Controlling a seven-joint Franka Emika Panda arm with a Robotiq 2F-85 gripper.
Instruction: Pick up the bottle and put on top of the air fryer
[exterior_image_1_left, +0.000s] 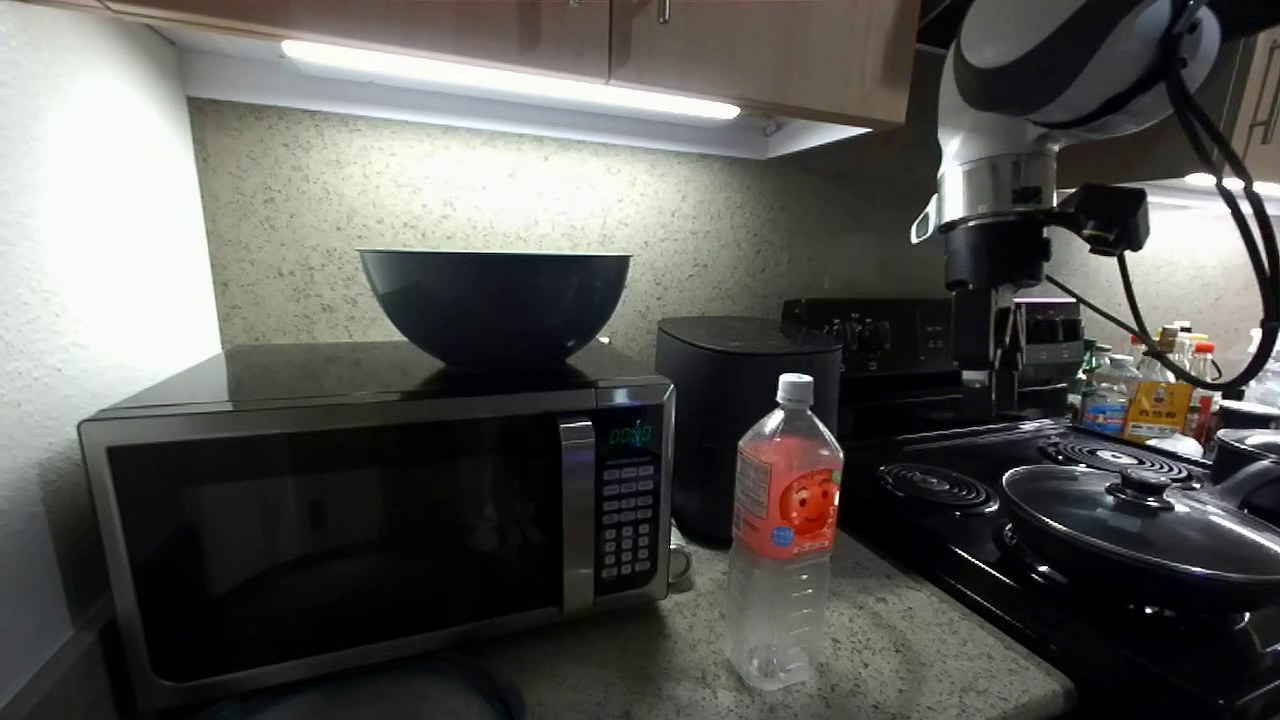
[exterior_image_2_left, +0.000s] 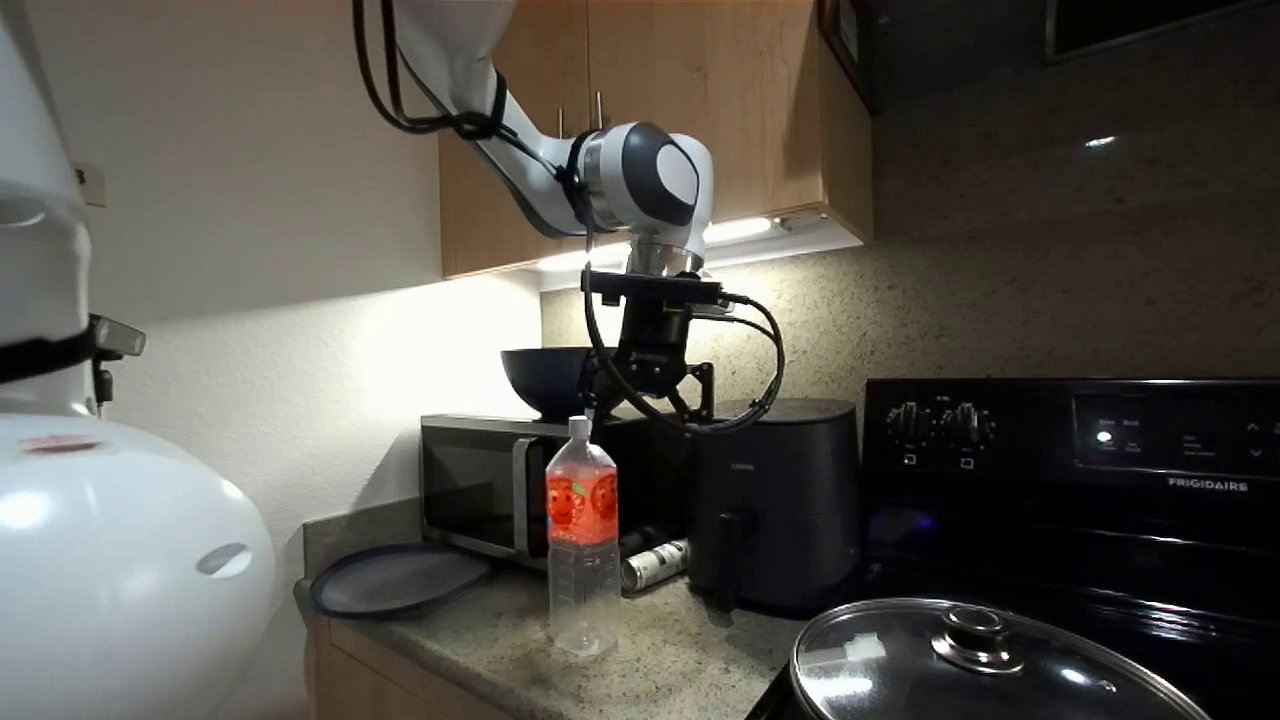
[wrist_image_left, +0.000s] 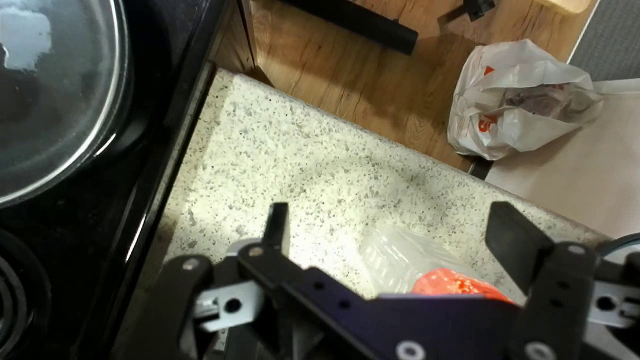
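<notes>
The bottle (exterior_image_1_left: 787, 530) is clear plastic with a red-orange label and white cap. It stands upright on the counter in both exterior views, also here (exterior_image_2_left: 582, 550). The black air fryer (exterior_image_1_left: 700, 430) stands behind it, beside the stove; it also shows in an exterior view (exterior_image_2_left: 775, 510), with its top bare. My gripper (exterior_image_2_left: 648, 410) is open and empty, at about cap height or higher. In an exterior view (exterior_image_1_left: 988, 395) it hangs right of the bottle. In the wrist view (wrist_image_left: 387, 207) the bottle's lower part (wrist_image_left: 405, 257) shows between the fingers; its top is hidden by the gripper.
A microwave (exterior_image_1_left: 340, 540) with a dark bowl (exterior_image_1_left: 495, 300) on top stands left of the air fryer. A can (exterior_image_2_left: 655, 567) lies between them. A glass-lidded pan (exterior_image_1_left: 1150, 530) sits on the stove. A flat round lid (exterior_image_2_left: 395, 582) lies on the counter. Cabinets (exterior_image_1_left: 760, 60) hang overhead.
</notes>
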